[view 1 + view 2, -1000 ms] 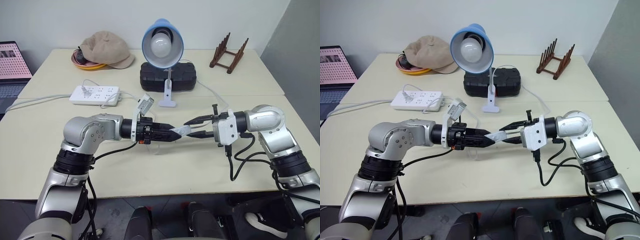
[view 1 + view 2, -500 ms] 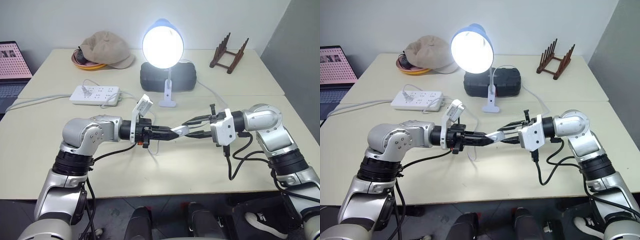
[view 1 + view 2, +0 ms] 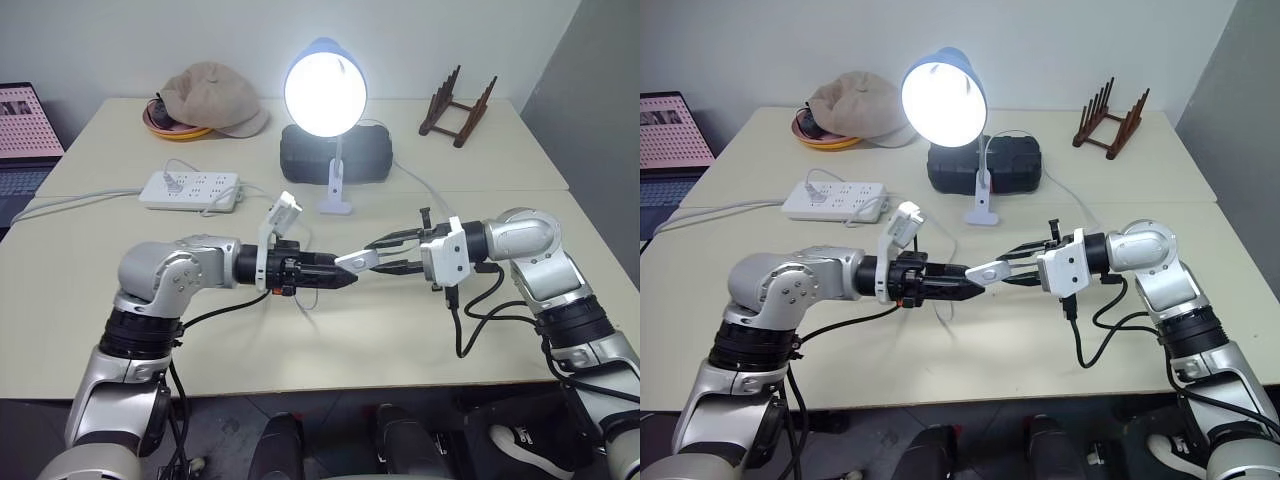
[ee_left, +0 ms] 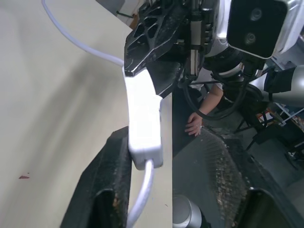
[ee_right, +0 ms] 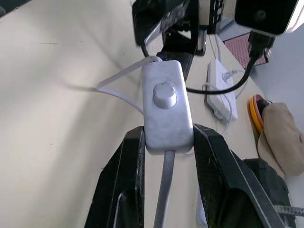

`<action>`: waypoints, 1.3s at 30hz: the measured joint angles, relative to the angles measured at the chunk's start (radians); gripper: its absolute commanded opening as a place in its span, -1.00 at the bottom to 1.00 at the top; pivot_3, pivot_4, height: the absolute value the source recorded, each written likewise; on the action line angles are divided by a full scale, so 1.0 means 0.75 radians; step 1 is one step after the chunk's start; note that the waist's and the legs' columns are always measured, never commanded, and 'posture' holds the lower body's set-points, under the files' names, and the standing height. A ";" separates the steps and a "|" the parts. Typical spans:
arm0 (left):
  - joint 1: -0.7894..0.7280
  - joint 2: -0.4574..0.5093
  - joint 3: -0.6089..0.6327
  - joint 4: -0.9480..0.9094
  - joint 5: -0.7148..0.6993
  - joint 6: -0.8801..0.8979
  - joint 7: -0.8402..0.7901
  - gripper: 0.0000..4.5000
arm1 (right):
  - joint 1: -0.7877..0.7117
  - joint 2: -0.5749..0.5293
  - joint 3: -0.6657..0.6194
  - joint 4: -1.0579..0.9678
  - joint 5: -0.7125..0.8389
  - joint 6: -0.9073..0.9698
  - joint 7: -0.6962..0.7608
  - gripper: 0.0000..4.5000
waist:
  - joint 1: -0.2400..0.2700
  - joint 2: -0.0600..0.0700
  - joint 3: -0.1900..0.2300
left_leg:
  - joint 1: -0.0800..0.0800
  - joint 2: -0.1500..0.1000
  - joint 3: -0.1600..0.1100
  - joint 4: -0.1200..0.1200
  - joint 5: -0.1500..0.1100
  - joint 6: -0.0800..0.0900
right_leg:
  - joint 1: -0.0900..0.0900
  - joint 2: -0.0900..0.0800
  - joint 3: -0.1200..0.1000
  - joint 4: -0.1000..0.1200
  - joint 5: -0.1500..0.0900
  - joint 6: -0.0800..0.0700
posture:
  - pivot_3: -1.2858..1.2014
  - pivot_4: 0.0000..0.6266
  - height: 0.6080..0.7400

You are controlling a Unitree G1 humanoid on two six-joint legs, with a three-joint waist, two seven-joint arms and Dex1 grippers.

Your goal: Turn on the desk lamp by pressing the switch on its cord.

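lamp (image 3: pixel 325 92) lit at 12 o'clock of table (image 3: pixel 90 290). switch (image 5: pixel 166 107) mid-air, centre, clamped in right gripper (image 3: pixel 372 257); left gripper (image 3: pixel 340 278) parted, one finger alongside. risk: snagging cord (image 5: pixel 164 185) while pulling away, or bumping button and switching off. cream tabletop; power strip (image 3: pixel 190 189) at 10 o'clock, cap (image 3: pixel 212 96) at 11, rack (image 3: pixel 458 104) at 1.

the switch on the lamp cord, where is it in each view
Left eye view: the switch is mid-picture, between the two claw tips.
Right eye view: the switch is just left of centre, held above the table.
Left wrist view: the switch runs up the middle, edge on.
Right wrist view: the switch is central, round button facing the camera, clamped by the right claw.
Shared landmark: the cord leaving the switch.
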 measured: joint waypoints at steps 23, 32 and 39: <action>0.349 0.336 0.016 -0.380 0.425 -0.564 0.020 1.00 | -0.093 0.146 0.088 0.587 -0.069 0.465 0.086 0.26 | 0.000 0.000 0.000 | 0.000 0.001 0.001 -0.001 0.000 0.000 | -0.001 0.000 0.000 0.000 -0.004 -0.007 | 0.03 -0.52 1.00; 0.263 0.335 0.020 -0.246 0.447 -0.616 -0.029 1.00 | -0.077 0.045 -0.001 0.358 0.034 0.706 0.175 0.98 | 0.007 0.001 0.002 | -0.002 0.000 0.001 0.000 0.000 0.000 | -0.002 0.000 0.000 0.001 -0.002 -0.003 | 0.03 -0.52 1.00; 0.193 0.405 0.099 -0.130 0.414 -0.551 -0.079 1.00 | 0.007 -0.208 -0.162 -0.168 0.274 1.149 0.235 0.98 | 0.008 0.003 0.003 | -0.003 0.001 0.001 -0.003 0.000 0.000 | -0.004 0.000 0.000 0.000 -0.002 -0.003 | 0.03 -0.52 1.00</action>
